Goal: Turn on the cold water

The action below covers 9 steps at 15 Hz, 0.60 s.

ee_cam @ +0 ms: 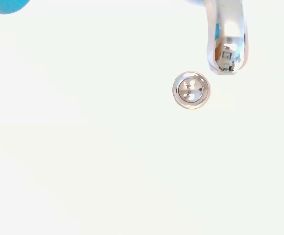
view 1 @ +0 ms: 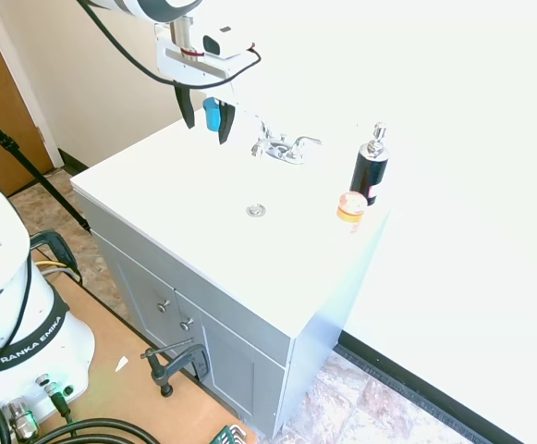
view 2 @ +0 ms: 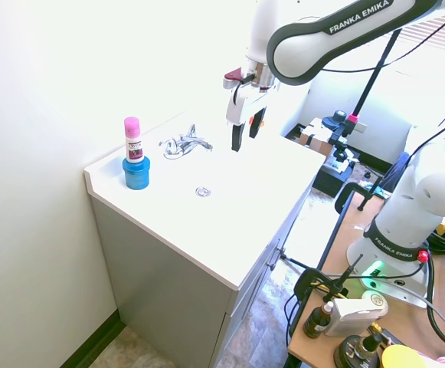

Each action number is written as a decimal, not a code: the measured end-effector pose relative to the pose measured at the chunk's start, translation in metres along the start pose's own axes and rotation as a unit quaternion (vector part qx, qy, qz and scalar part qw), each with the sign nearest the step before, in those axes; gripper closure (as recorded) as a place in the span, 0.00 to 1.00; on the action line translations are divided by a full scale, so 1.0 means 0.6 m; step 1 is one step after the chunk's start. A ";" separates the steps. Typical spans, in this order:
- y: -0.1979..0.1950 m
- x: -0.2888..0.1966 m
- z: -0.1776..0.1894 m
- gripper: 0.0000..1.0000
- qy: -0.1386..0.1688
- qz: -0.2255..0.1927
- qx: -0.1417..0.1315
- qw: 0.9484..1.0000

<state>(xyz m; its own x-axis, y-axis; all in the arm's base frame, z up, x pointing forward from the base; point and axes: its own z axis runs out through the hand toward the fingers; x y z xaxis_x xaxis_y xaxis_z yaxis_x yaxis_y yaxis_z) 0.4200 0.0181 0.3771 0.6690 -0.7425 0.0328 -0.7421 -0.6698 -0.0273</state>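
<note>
First exterior view: chrome faucet [view 1: 285, 148] sits at the back of the white sink top [view 1: 157, 199], behind the drain [view 1: 256, 211]. Gripper [view 1: 205, 118] hangs above the counter just beside the faucet, on the side away from the black pump bottle [view 1: 370, 167]; fingers spread apart, nothing between them. A blue object [view 1: 212, 115] shows behind the fingers, not held. Small orange-lidded jar [view 1: 350, 207] sits touching the pump bottle, front of it. No water running.

Second exterior view: gripper [view 2: 247, 132] is open and empty, raised off the counter, near the faucet [view 2: 184, 143] but apart from both levers. On the faucet's other side stands a blue tub [view 2: 136, 172] with a pink-capped bottle [view 2: 133, 139] on top. Drain [view 2: 203, 192] dry as far as visible.

Wrist view: spout [ee_cam: 226, 36] and drain [ee_cam: 191, 90] seen from above, no stream.

Progress judgement: nothing done yet; approach phase only. Left: reach the cold lever, push it open. Which lever is cold cannot be told.
</note>
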 end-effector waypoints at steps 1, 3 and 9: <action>0.000 0.000 0.001 0.00 0.000 0.000 0.000 1.000; -0.002 0.002 0.001 0.00 0.004 0.009 0.004 1.000; -0.040 0.104 -0.004 0.00 0.101 0.078 0.061 0.990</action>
<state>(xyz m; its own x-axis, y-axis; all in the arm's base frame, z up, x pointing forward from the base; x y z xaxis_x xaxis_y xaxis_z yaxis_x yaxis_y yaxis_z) 0.4796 -0.0121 0.3823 0.5158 -0.8286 0.2174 -0.8163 -0.5524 -0.1686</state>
